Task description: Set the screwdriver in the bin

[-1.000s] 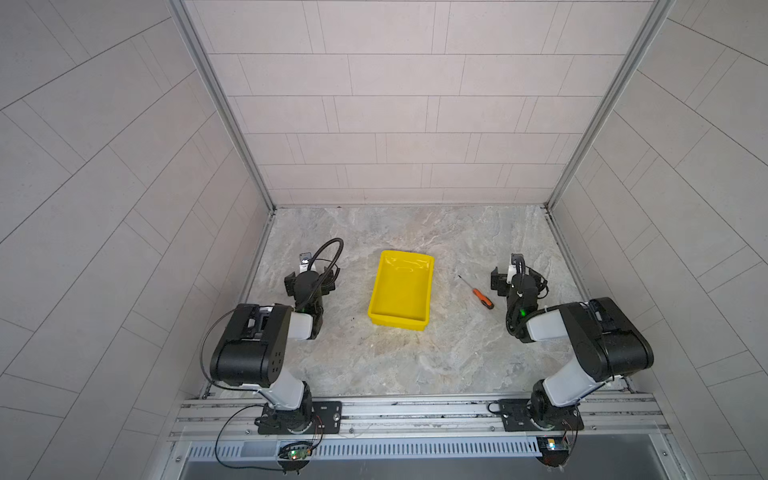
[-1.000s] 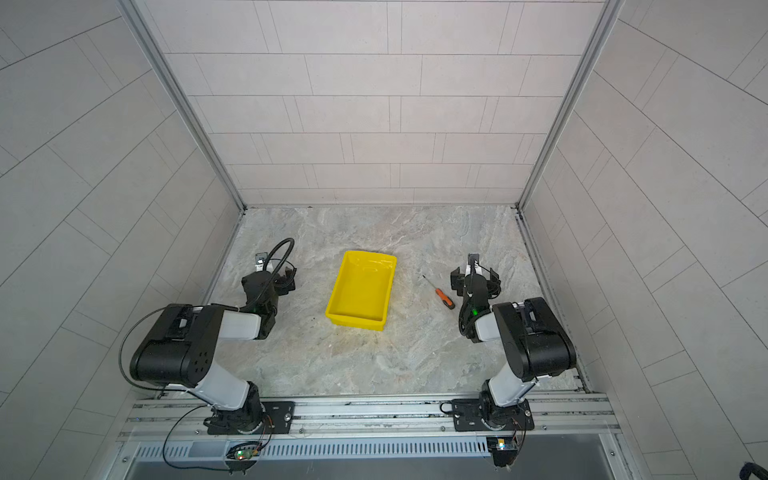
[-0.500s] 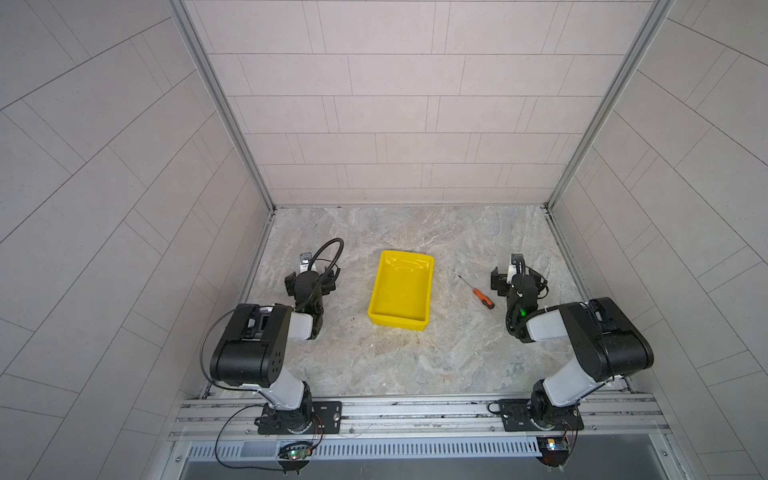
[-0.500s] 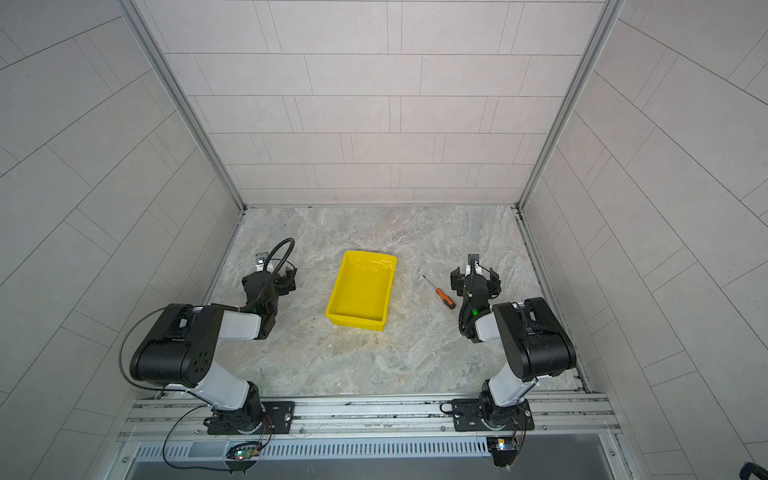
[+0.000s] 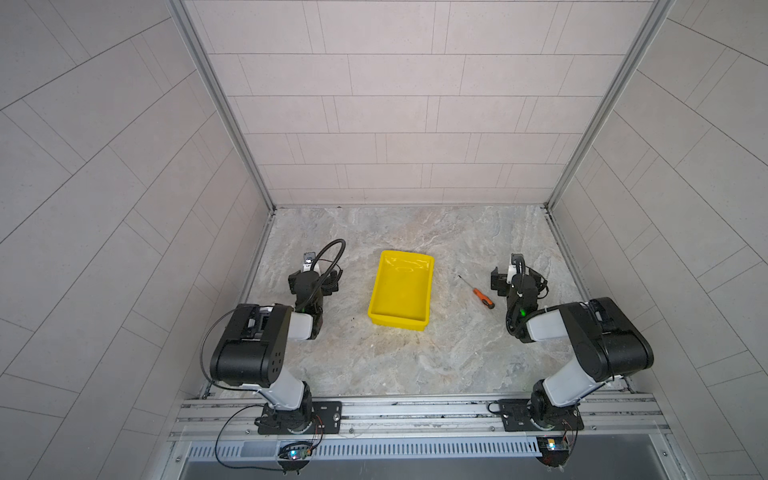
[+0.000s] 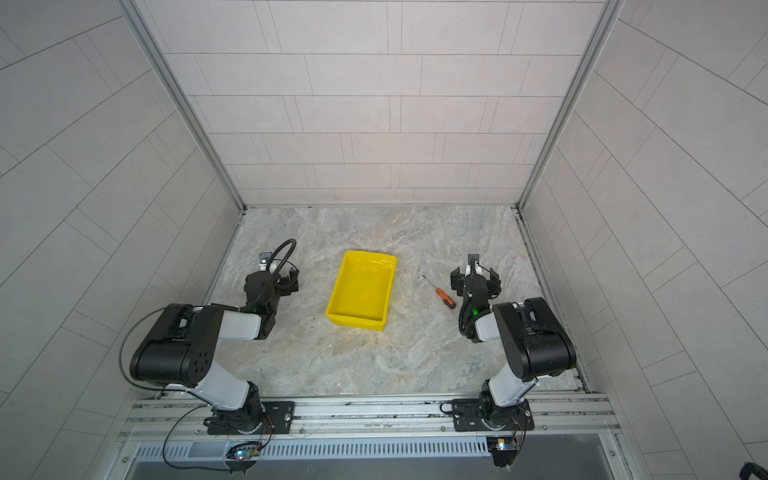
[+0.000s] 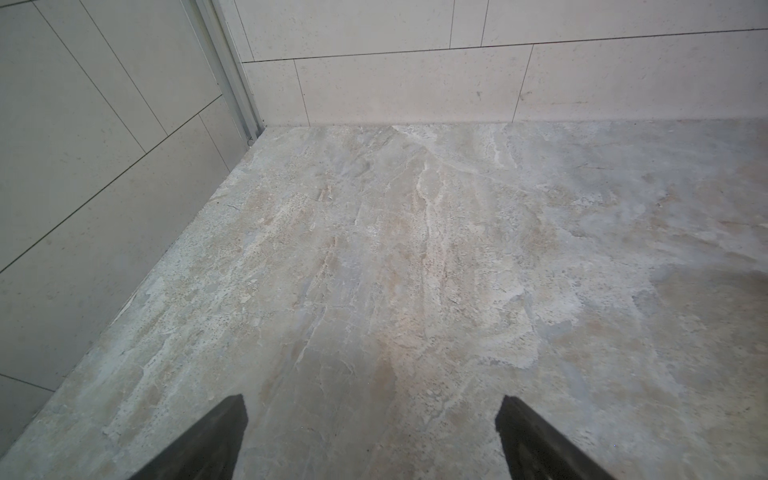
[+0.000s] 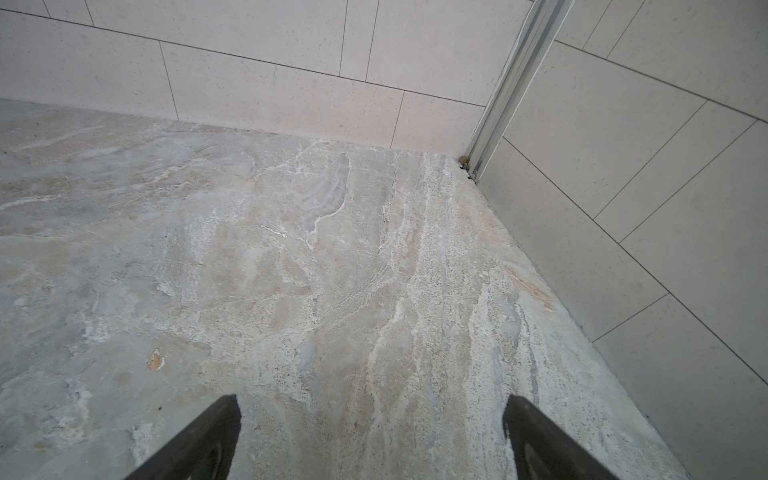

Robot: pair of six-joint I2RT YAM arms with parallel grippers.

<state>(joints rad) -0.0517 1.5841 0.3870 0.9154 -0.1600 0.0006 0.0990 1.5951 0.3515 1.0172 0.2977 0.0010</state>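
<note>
Any print on the small boards at the front rail (image 5: pixel 295 451) is too small to read.

Left gripper (image 5: pixel 314 279) (image 6: pixel 272 282): on the left of the table (image 5: pixel 415 361), left of the bin and well apart from it. The left wrist view shows its fingers spread wide (image 7: pixel 371 405) with only bare marbled surface between them. Released, holding nothing.

Bin (image 5: pixel 400 291) (image 6: pixel 361 293): yellow tray at the middle of the table, long axis running near to far. Its glossy floor shows bare all over, with light reflections at the far end.

Screwdriver (image 5: pixel 477 291) (image 6: pixel 439 292): lies flat on the table to the right of the bin, outside it and apart from its right wall. It lies at a slant, with the thin shaft tip pointing far-left and the orange handle with its black end toward near-right. It sits between the bin and the right gripper, nearer the gripper.

Right gripper (image 5: pixel 517 279) (image 6: pixel 474 277): just right of the screwdriver. In both top views its left finger stands close beside the handle end, with a strip of table between them, so no contact. The right wrist view shows both fingers set wide apart (image 8: pixel 372 401) over bare surface, facing the far right corner. Released, holding nothing.
</note>
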